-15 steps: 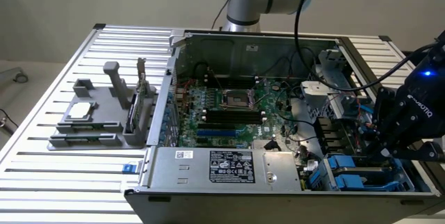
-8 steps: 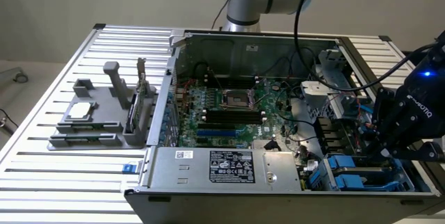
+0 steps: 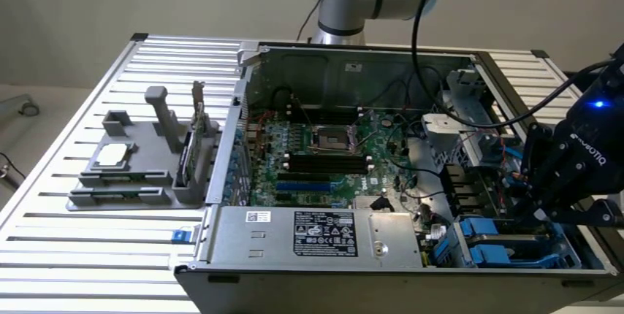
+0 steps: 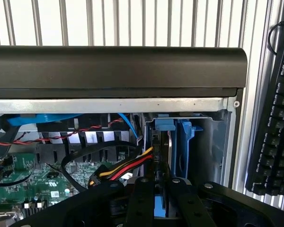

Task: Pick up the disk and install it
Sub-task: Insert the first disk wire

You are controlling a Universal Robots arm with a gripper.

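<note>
Gripper: the black gripper [image 3: 534,208] hangs inside the open computer case [image 3: 341,58], at the drive bay on the exterior view's right, low in the case near its front edge.
Gripper opening: narrow; in the wrist view the two fingers [image 4: 142,198] stand close together with a thin blue-edged slab between them.
Grip: the gripper [image 4: 159,196] is closed on the disk [image 4: 159,208], pinching its blue carrier frame across the thin side.
Disk: it stands on edge in the drive bay [image 4: 180,146], its blue frame running away from the fingers towards the bay's blue rails; how deep it sits cannot be told.
Disk, exterior view: blue carrier parts show in the bay under the gripper, but which of them is the held disk cannot be told.
Cables: a bundle of yellow, red and black wires [image 4: 128,168] runs just beside the disk, ending in a black plug against it.
Motherboard: green board [image 3: 322,157] in the middle of the case, well apart from the gripper.
Power supply: silver box with a black-and-white label [image 3: 322,237] at the near edge of the case, beside the drive bay.
Holder: grey fixture [image 3: 146,164] on the slatted table [image 3: 78,255], on the exterior view's left, with a small square chip [image 3: 112,155] lying on it.
Keyboard: black keyboard [image 4: 274,118] lying outside the case.
</note>
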